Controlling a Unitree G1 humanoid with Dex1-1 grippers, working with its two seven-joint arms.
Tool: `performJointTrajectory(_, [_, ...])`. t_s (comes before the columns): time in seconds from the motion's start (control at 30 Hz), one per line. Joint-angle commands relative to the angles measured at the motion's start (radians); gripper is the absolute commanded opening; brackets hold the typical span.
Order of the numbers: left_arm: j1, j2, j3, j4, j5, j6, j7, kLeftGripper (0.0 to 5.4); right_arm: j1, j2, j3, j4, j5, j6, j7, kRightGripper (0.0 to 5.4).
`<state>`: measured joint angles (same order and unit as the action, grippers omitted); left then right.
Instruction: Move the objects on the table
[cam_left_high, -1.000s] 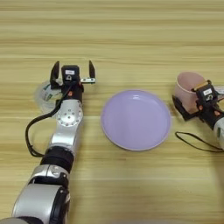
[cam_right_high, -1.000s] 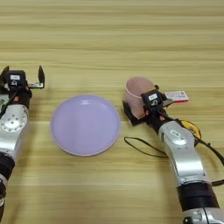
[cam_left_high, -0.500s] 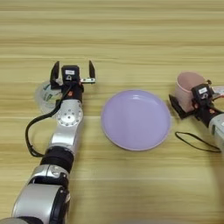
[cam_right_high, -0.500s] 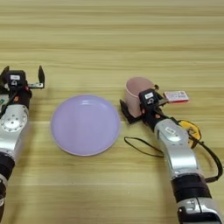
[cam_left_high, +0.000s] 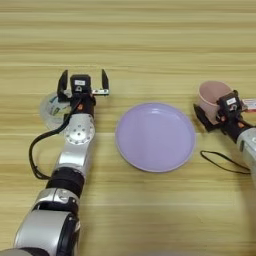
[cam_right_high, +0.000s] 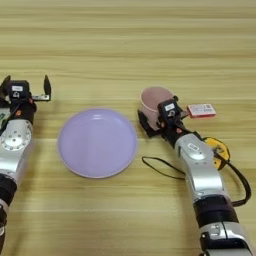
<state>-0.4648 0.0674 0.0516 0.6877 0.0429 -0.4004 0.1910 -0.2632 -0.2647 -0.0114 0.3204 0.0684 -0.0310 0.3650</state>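
Right hand (cam_right_high: 152, 120) clamped on pink cup (cam_right_high: 153, 100), lilac plate (cam_right_high: 97, 142) between, left hand (cam_left_high: 83, 82) spread beside tape roll (cam_left_high: 51, 108)

Our left end effector (cam_left_high: 83, 80) points toward the far edge of the view, its two black fingers (cam_left_high: 105, 80) upright and spread wide apart with nothing between them. Behind it our silver left forearm runs back to the near left corner. Our right end effector (cam_right_high: 156, 119) sits with one dark finger showing beside its wrist; our right forearm angles back to the near right.
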Motion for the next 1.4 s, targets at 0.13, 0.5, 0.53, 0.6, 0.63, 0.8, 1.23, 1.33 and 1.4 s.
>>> performJointTrajectory(0.13, [-0.01,0.0,-0.005,-0.003,0.018,0.014,-0.002,5.4,0.033,0.019,0.011,-0.198,0.029,0.047,0.001,4.33])
performJointTrajectory(0.5, [-0.008,-0.001,-0.006,-0.005,0.019,0.014,-0.001,5.4,0.128,0.061,0.113,-0.44,0.038,0.171,0.026,4.32])
performJointTrajectory(0.53, [-0.008,-0.001,-0.006,-0.006,0.019,0.014,-0.001,5.4,0.133,0.063,0.122,-0.445,0.039,0.18,0.03,4.32])
performJointTrajectory(0.6, [-0.007,-0.001,-0.006,-0.006,0.019,0.014,-0.001,5.4,0.143,0.067,0.146,-0.452,0.035,0.187,0.039,4.32])
performJointTrajectory(0.63, [-0.007,-0.001,-0.007,-0.006,0.019,0.014,-0.001,5.4,0.149,0.068,0.159,-0.454,0.032,0.188,0.043,4.32])
performJointTrajectory(0.8, [-0.008,-0.002,-0.007,-0.007,0.019,0.015,0.0,5.4,0.176,0.076,0.218,-0.44,0.02,0.185,0.063,4.32])
performJointTrajectory(1.23, [-0.006,-0.004,-0.014,-0.01,0.021,0.016,0.004,5.4,0.175,0.093,0.269,-0.361,0.009,0.159,0.086,4.31])
performJointTrajectory(1.33, [-0.007,-0.004,-0.016,-0.011,0.02,0.016,0.006,5.4,0.171,0.095,0.274,-0.337,0.002,0.155,0.089,4.31])
performJointTrajectory(1.4, [-0.006,-0.005,-0.017,-0.011,0.02,0.016,0.007,5.4,0.17,0.095,0.278,-0.318,-0.003,0.149,0.089,4.31])
